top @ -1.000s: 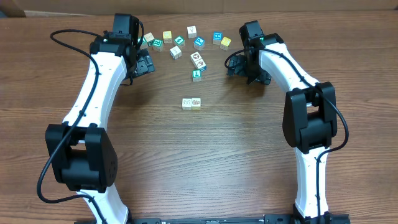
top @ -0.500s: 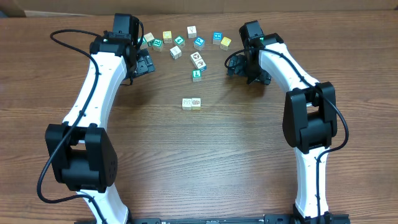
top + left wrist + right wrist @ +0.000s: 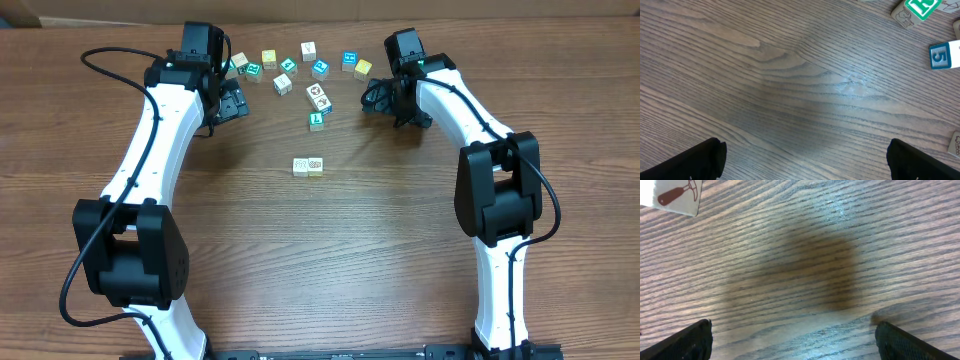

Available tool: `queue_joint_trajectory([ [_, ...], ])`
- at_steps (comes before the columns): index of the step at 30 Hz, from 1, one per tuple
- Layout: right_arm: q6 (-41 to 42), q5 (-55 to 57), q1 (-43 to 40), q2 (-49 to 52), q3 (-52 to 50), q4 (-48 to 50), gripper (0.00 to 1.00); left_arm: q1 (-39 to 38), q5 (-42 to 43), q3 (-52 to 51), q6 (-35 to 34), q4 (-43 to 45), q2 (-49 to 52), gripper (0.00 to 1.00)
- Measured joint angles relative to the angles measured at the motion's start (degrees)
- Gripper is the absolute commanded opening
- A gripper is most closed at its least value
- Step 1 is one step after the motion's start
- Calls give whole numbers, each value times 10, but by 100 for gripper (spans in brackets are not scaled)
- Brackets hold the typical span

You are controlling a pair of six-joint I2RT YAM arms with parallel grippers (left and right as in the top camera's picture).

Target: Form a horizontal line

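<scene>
On the counter (image 3: 400, 260), the horizontal line (image 3: 308, 166) was only two touching cubes. The left fingers (image 3: 234, 102) and right fingers (image 3: 376, 101) stood wide open, empty, by the loose cubes (image 3: 283, 84). The next pick likely needed a square grip, then flush placement in line.

Both arms reach to the table's (image 3: 320, 250) far edge.
Left gripper (image 3: 236, 103) hangs high and right gripper (image 3: 372, 100) hangs low, jaws spread wide.

A brown wood-grain table (image 3: 330, 260) fills the view, and a pale beige strip (image 3: 500, 8) runs along its far edge at 12 o'clock.
</scene>
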Motion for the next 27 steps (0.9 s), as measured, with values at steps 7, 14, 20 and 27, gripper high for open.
queue_joint_trajectory([
  [7,0,-2,0,0,0,-19,100,0,0,0,0,0,0,100],
  [14,-2,-11,0,1,0,-44,94,0,0,0,0,0,0,100],
  [20,-6,-16,-2,1,29,-117,80,0,0,0,0,0,0,100],
  [27,-46,-18,-4,0,201,-220,100,0,0,0,0,0,0,100],
])
